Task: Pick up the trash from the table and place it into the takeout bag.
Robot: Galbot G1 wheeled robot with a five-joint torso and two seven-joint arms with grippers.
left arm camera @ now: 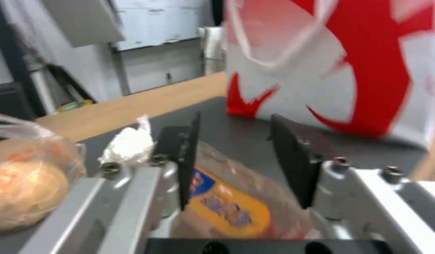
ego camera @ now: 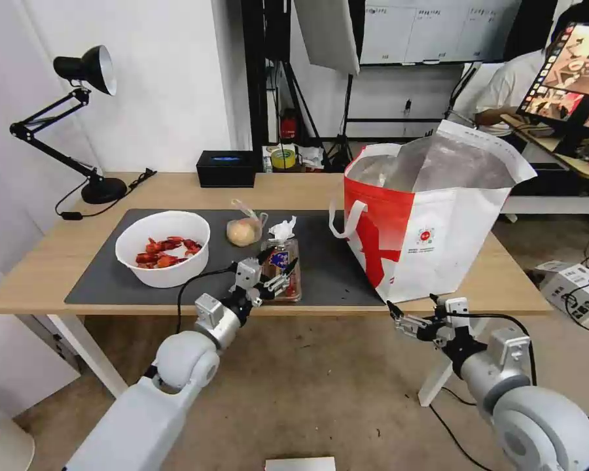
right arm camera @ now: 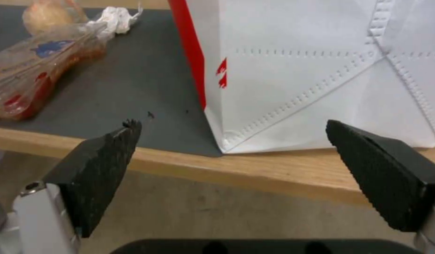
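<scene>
My left gripper [ego camera: 278,262] [left arm camera: 234,120] is open and hangs just over the near end of the clear hinged tray [ego camera: 283,269] [left arm camera: 227,206], which lies on the dark mat [ego camera: 337,268]. Beyond the tray are the crumpled tissue [ego camera: 283,229] [left arm camera: 128,144] and the bagged tan bun [ego camera: 245,230] [left arm camera: 25,192]. The white bowl of red crayfish shells [ego camera: 163,248] sits on the mat's left part. The red-and-white takeout bag [ego camera: 432,229] [right arm camera: 321,70] stands open on the right. My right gripper [ego camera: 411,305] [right arm camera: 232,123] is open, in front of the table edge, below the bag's near corner.
A black desk lamp [ego camera: 85,72] stands at the table's [ego camera: 46,261] back left and a black box [ego camera: 226,168] at the back middle. The table's front edge [right arm camera: 274,176] runs just beyond my right fingers. Cartons and cables lie on the floor at right.
</scene>
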